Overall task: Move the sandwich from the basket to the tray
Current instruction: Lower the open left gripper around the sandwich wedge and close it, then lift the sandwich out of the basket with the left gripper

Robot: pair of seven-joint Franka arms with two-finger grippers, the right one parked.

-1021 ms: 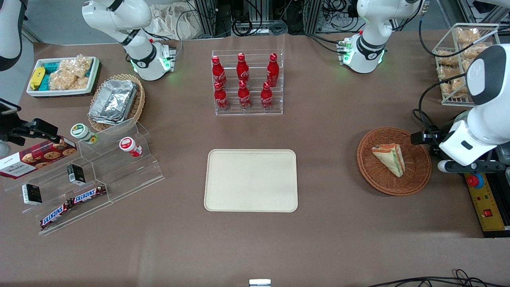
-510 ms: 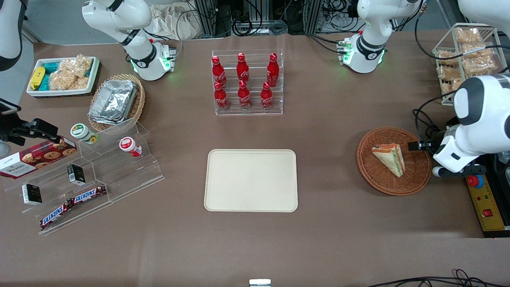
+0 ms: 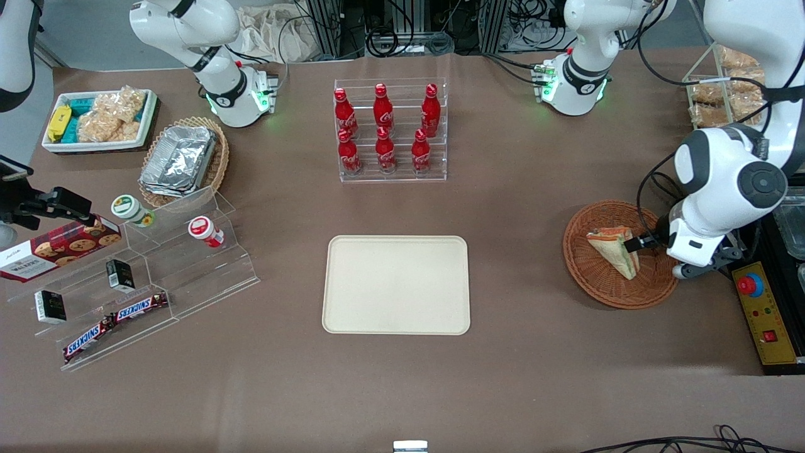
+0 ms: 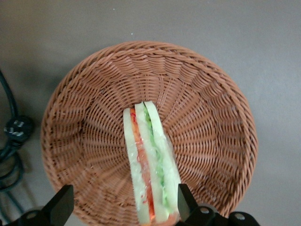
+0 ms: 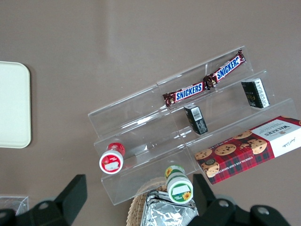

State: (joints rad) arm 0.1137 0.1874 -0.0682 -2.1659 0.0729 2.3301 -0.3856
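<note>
The gripper (image 4: 121, 205) hung over the basket (image 4: 89, 99) near the working arm's edge, fingers (image 4: 60, 203) spread well above the sandwich (image 4: 149, 165). Next it would need to go lower, then pinch.

- sandwich (image 4: 150, 165): pale bread, red and green layers
- basket (image 4: 94, 122): reddish-brown weave
- tray (image 3: 396, 284): cream
- end effector (image 4: 123, 207): black fingers
- surface (image 3: 503, 207): brown
</note>
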